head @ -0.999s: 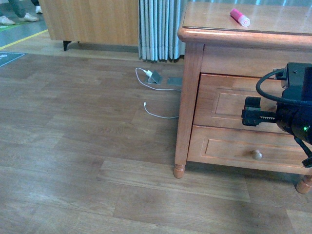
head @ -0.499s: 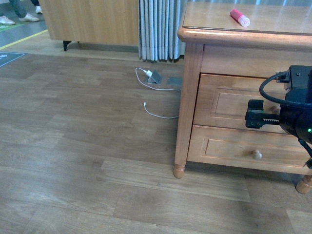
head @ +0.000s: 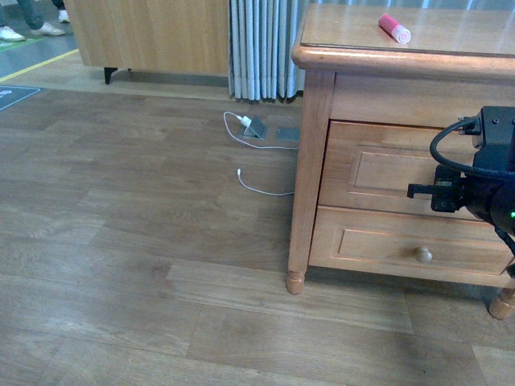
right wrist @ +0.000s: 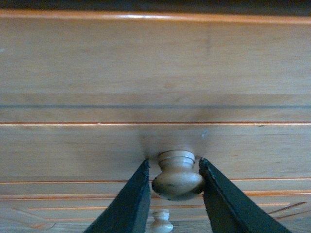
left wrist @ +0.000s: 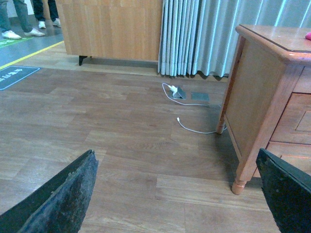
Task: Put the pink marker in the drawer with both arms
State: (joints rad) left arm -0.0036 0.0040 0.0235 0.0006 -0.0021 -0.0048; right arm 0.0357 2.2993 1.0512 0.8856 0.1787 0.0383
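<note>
The pink marker [head: 394, 28] lies on the dresser top [head: 354, 32], a little left of its middle. The upper drawer [head: 378, 169] is closed flush in the dresser front. My right gripper [head: 422, 191] is against that drawer's front. In the right wrist view its two black fingers [right wrist: 127, 204] press both sides of the round wooden drawer knob [right wrist: 178, 180]. My left gripper [left wrist: 180, 194] is open wide and empty, low over the wooden floor to the left of the dresser. A sliver of pink shows at the edge of the left wrist view [left wrist: 307, 35].
The lower drawer [head: 402, 241] with its own knob [head: 423, 255] sits under the upper one. A white cable and charger [head: 253, 127] lie on the floor [head: 145, 241] by the dresser's left leg [head: 296, 277]. Grey curtains [head: 261, 48] and a wooden cabinet [head: 145, 32] stand behind.
My right gripper has moved right and in toward the upper drawer's front, and its fingers have closed on the knob. The marker and drawer have not moved.
</note>
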